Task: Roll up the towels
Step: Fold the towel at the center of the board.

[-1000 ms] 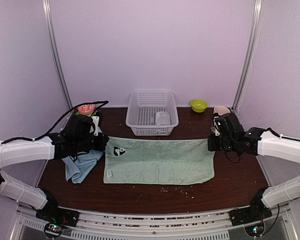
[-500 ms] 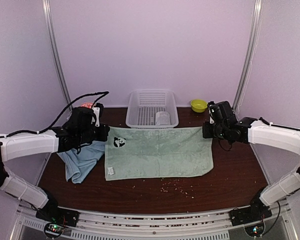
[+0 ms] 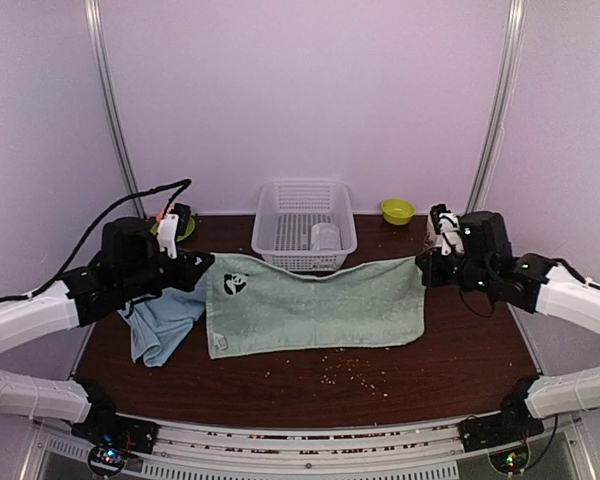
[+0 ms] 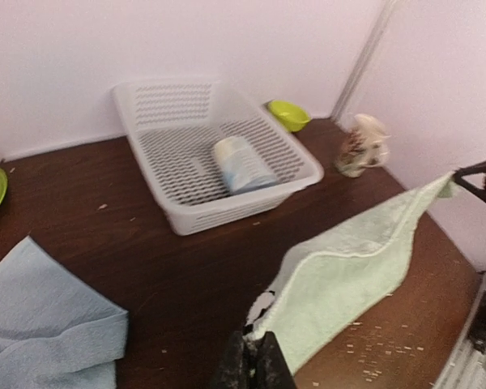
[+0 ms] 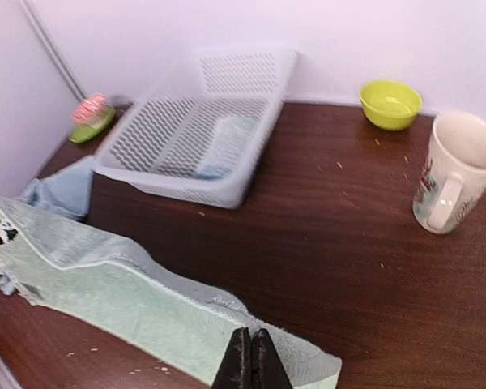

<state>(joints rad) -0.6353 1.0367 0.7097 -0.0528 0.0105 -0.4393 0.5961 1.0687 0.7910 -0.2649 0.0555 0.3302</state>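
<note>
**Green towel stretched between both grippers, no roll begun**

The pale green towel point(image 3: 315, 310) hangs as a slack sheet between the two arms. Its far edge is lifted off the table point(image 3: 460, 350) and its near edge trails on the wood. The left gripper point(image 3: 204, 268) is clamped shut on the far corner by the panda patch point(image 3: 236, 284). The right gripper point(image 3: 421, 268) is pinched closed on the opposite far corner. Each wrist view shows the fingers pressed together with cloth between them.

Just below and to the outer side of the left gripper, the light blue towel point(image 3: 162, 325) lies crumpled and unrolled on the table. Beyond the span between the grippers stands the basket point(image 3: 302, 262), and inside it lies what looks like the greyish-white towel point(image 3: 325, 237), already a tight roll. A mug point(image 5: 455, 174) stands just beyond the right gripper.

By my reading one towel is done and two remain. The green one is only being spread or straightened, so it has yet to be laid flat and rolled. The blue one has not been touched.
</note>
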